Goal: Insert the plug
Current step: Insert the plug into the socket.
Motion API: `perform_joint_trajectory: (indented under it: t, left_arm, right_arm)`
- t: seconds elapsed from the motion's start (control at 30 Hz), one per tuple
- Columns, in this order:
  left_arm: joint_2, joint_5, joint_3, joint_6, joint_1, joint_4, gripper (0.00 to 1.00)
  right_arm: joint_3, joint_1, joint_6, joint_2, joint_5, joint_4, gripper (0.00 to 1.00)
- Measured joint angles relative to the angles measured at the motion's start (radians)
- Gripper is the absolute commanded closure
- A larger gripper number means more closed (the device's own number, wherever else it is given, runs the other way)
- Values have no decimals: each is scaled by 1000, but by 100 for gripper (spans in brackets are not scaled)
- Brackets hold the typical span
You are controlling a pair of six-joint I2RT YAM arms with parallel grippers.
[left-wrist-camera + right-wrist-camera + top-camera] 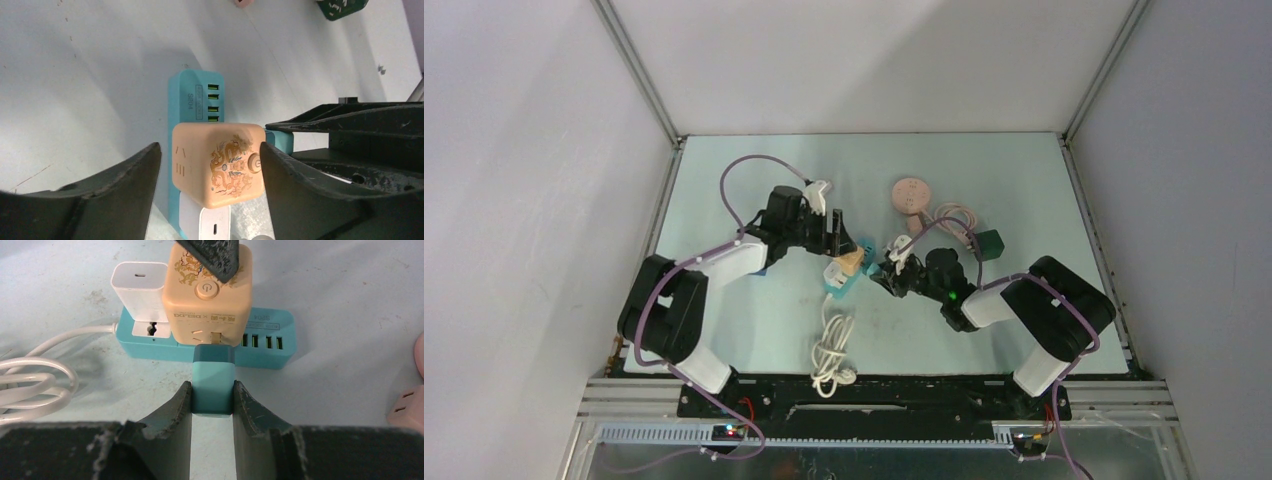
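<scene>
A teal power strip (265, 347) lies on the table, also seen from above (836, 287). A peach cube adapter (210, 295) with a dragon print sits plugged into it and also shows in the left wrist view (217, 165). My right gripper (212, 387) is shut on a teal plug (213, 380). The plug's front end is at the cube's side socket, with a metal prong (216, 338) still showing. My left gripper (210, 152) is open and straddles the cube. Its right finger (280, 175) touches the cube and its left finger (135, 175) stands apart.
A white charger (139, 282) sits in the strip beside the cube. The strip's white cable (829, 355) lies coiled near the front. A pink round object (911, 193), a pink cable (954, 218) and a dark green cube (989, 243) lie at the back right.
</scene>
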Motion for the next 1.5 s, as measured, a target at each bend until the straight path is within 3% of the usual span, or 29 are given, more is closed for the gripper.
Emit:
perform_joint_trajectory:
  t: [0.1, 0.3, 0.57, 0.8, 1.5]
  left_arm:
    - [-2, 7, -1, -12, 10, 8, 34]
    - [6, 7, -10, -13, 23, 18, 36]
    - [35, 55, -15, -27, 24, 94, 73]
    - [36, 48, -21, -22, 33, 144, 87]
    - [26, -13, -95, -24, 12, 295, 92]
  right_arm:
    - [7, 0, 0, 0, -5, -13, 100]
    - [13, 0, 0, 0, -5, -23, 100]
    - [31, -1, 2, 6, 2, -48, 100]
    - [56, -1, 0, 10, -5, -83, 100]
    - [90, 2, 13, 23, 4, -114, 100]
